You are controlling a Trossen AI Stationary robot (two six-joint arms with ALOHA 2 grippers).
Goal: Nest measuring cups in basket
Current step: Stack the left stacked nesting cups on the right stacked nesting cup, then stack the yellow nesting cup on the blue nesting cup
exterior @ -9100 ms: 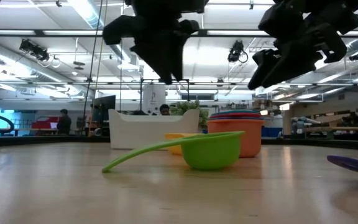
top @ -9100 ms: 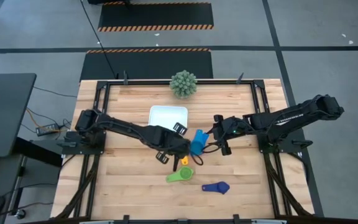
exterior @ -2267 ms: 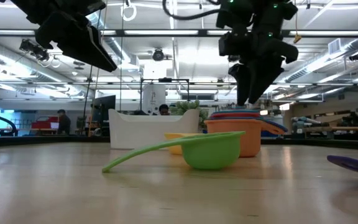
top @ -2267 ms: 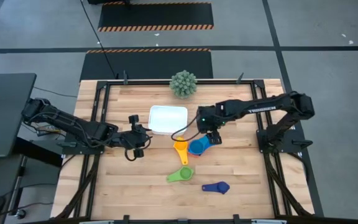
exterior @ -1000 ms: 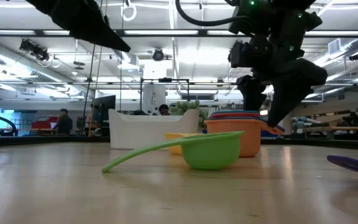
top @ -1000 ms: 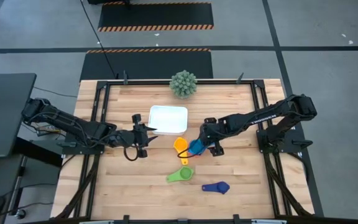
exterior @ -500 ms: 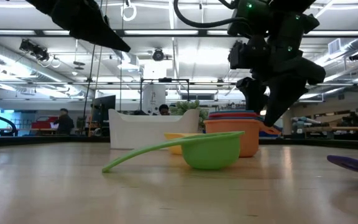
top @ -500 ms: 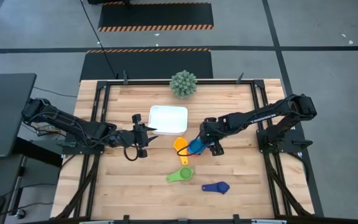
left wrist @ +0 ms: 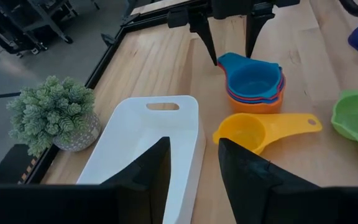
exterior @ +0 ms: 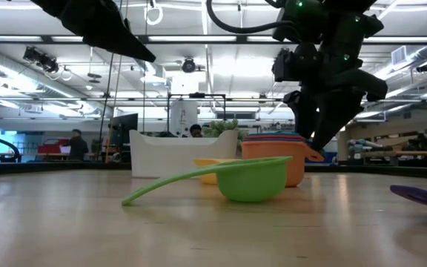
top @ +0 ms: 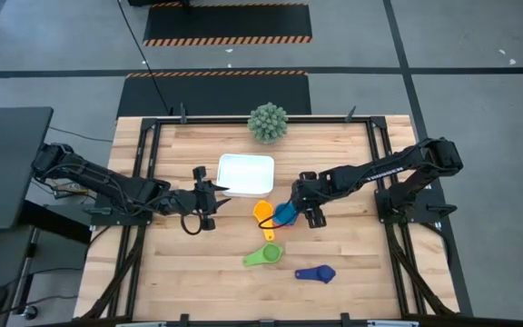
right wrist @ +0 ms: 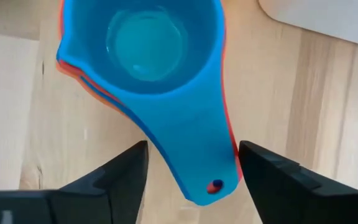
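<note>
The right hand point(right wrist: 188, 168) stands spread, its fingers point(right wrist: 126, 171) either side of the blue handle of the nested cup stack point(top: 284, 214), gripping nothing. That stack sits on the bench point(top: 352, 263) just off the white basket point(top: 245, 174); the yellow cup point(top: 263, 214) lies beside the stack, the green cup point(top: 263, 256) and dark blue cup point(top: 315, 272) farther off. The left hand point(top: 205, 198) hovers empty and partly spread beside the basket's other side.

A spiky green ball-shaped plant point(top: 268, 122) in a small pot stands at the middle of the far edge of the wooden table point(top: 198, 272). A black metal frame point(top: 150, 136) runs along the table's edges. On the grey floor beyond the far edge lie two dark mats with orange-and-black striped borders point(top: 228, 23). In the room behind, a person point(exterior: 75, 144) stands far off.
</note>
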